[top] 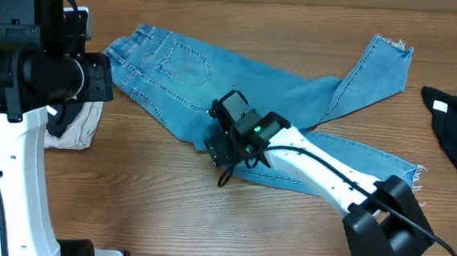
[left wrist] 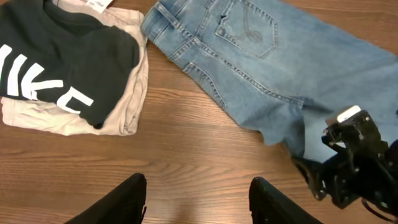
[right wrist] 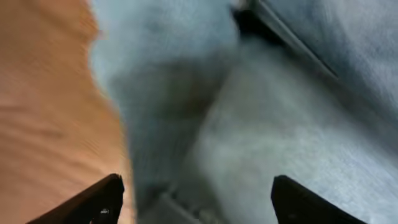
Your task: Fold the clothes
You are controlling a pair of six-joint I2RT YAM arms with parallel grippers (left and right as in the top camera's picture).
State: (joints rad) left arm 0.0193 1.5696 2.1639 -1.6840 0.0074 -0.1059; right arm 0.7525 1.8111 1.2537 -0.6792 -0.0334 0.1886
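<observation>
**newbie:** so where are the jeans (top: pixel 216 79) sitting? and what are the pincers doing

**regular:** jeans are spread flat on the wooden table (top: pixel 150 211), back pockets up, waist toward the far left. one leg angles off to the far right, the other runs to the near right, both hems frayed. right gripper (top: pixel 217 153) is down at the near edge of the denim around the crotch. its wrist view shows the jaws spread wide with blurry denim filling the gap, can't see anything pinched

**newbie:** and the left one?

**regular:** left gripper (left wrist: pixel 198 196) is about half open, hovering over bare wood with nothing in it. near the waistband there's a folded black NIKE top (left wrist: pixel 62 56) lying on a beige garment (left wrist: pixel 127 102). another black garment (top: pixel 455 112) sits at the right edge
</observation>
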